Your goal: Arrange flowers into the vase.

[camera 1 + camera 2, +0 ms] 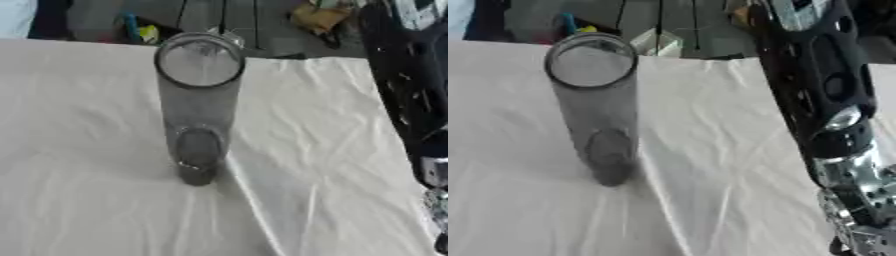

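Tall glass vase (fragile, slick, tippy): steady it low; right hand's state you can't tell.

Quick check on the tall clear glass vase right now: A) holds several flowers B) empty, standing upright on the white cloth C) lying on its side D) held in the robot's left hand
B: the tall clear glass cylinder vase stands upright on the wrinkled white tablecloth; its open mouth shows no stems, and no hand touches it. Only the robot's black and silver right arm shows, at the right edge.
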You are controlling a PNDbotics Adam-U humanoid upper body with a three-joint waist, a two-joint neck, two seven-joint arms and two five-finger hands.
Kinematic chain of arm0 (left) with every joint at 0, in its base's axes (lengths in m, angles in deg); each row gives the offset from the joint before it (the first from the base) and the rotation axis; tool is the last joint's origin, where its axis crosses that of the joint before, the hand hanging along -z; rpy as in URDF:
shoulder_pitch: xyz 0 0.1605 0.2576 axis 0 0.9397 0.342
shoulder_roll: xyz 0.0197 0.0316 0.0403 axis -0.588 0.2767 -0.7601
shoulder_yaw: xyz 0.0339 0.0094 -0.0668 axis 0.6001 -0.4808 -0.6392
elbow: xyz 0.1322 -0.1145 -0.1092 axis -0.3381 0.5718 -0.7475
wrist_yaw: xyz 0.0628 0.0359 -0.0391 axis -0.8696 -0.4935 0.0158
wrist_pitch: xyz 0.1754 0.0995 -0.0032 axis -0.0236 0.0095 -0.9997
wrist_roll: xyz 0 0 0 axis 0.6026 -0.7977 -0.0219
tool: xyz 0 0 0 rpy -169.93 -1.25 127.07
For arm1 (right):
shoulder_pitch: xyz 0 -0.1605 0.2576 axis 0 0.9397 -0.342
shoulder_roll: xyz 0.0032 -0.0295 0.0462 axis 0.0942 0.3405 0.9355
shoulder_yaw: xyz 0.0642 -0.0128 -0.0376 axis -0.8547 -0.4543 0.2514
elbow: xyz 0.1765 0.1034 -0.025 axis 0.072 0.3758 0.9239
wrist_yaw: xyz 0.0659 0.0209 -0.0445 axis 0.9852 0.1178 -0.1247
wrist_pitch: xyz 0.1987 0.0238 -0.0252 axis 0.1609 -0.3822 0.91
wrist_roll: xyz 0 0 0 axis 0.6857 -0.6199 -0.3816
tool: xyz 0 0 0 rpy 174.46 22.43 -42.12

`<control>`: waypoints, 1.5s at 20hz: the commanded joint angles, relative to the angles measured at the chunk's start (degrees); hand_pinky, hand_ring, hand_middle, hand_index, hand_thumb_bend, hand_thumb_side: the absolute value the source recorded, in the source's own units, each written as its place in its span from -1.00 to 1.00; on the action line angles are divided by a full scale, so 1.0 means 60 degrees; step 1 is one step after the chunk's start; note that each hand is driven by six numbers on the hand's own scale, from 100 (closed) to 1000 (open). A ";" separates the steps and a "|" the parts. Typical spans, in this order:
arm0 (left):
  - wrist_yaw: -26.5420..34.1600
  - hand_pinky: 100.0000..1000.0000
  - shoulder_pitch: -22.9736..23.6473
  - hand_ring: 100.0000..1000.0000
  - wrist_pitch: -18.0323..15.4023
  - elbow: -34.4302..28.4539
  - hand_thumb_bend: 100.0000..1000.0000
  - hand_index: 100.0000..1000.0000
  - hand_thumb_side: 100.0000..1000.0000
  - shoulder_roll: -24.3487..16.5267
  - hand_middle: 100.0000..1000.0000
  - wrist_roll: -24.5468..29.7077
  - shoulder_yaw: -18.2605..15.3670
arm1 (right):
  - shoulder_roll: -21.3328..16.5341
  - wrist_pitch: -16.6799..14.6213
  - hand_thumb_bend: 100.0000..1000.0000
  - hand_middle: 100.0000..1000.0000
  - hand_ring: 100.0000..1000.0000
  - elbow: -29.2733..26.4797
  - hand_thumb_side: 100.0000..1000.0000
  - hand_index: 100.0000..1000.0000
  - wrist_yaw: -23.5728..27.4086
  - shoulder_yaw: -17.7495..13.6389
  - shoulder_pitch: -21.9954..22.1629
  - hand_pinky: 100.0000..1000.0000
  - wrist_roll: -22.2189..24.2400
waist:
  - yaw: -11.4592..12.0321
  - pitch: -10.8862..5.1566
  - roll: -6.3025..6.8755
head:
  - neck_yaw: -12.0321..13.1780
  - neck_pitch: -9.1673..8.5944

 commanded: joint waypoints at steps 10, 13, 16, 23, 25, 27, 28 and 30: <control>0.0132 0.40 -0.0064 0.67 0.0035 -0.0170 -1.00 0.95 1.00 -0.0185 0.80 0.0000 -0.0005 | -0.0169 0.1134 -1.00 -1.00 -1.00 -0.1292 0.04 -1.00 0.2663 0.0437 -0.0279 -1.00 -0.0759 | 0.0000 -0.0585 -0.0025 | 0.0037 -0.0093; 0.0161 0.40 -0.0091 0.67 0.0050 -0.0170 -1.00 0.95 1.00 -0.0160 0.80 0.0041 0.0028 | 0.0019 0.1158 -1.00 -1.00 -1.00 -0.1418 0.04 -1.00 0.2796 0.0508 -0.0345 -1.00 -0.0797 | 0.0027 -0.0636 -0.0010 | -0.0013 -0.0028; 0.0198 0.40 -0.0129 0.67 0.0060 -0.0170 -1.00 0.95 1.00 -0.0141 0.80 0.0085 0.0067 | 0.0237 0.1134 -1.00 -1.00 -1.00 -0.1503 0.03 -1.00 0.2848 0.0527 -0.0461 -1.00 -0.0805 | 0.0071 -0.0709 0.0009 | -0.0091 0.0007; 0.0272 0.40 -0.0158 0.67 0.0083 -0.0170 -1.00 0.95 1.00 -0.0134 0.80 0.0138 0.0098 | 0.0515 0.1245 -1.00 -1.00 -1.00 -0.1552 0.03 -1.00 0.2998 0.0598 -0.0676 -1.00 -0.0792 | 0.0123 -0.0856 -0.0028 | -0.0123 0.0028; 0.0296 0.40 -0.0185 0.67 0.0093 -0.0170 -1.00 0.95 1.00 -0.0121 0.80 0.0153 0.0113 | 0.0616 0.1269 -1.00 -1.00 -1.00 -0.1555 0.03 -1.00 0.3049 0.0615 -0.0719 -1.00 -0.0799 | 0.0146 -0.0902 -0.0035 | -0.0130 0.0028; 0.0323 0.40 -0.0215 0.67 0.0095 -0.0170 -1.00 0.95 1.00 -0.0110 0.80 0.0174 0.0127 | 0.0731 0.1283 -1.00 -1.00 -1.00 -0.1548 0.03 -1.00 0.3084 0.0635 -0.0768 -1.00 -0.0803 | 0.0174 -0.0944 -0.0042 | -0.0135 0.0054; 0.0332 0.40 -0.0222 0.67 0.0097 -0.0170 -1.00 0.95 1.00 -0.0109 0.80 0.0182 0.0130 | 0.0772 0.1293 -1.00 -1.00 -1.00 -0.1547 0.03 -1.00 0.3100 0.0653 -0.0783 -1.00 -0.0796 | 0.0185 -0.0960 -0.0044 | -0.0131 0.0067; 0.0351 0.41 -0.0226 0.67 0.0109 -0.0170 -1.00 0.95 1.00 -0.0101 0.80 0.0191 0.0136 | 0.0880 0.1333 -1.00 -1.00 -1.00 -0.1547 0.03 -1.00 0.3164 0.0687 -0.0794 -1.00 -0.0794 | 0.0203 -0.0995 -0.0043 | -0.0101 0.0129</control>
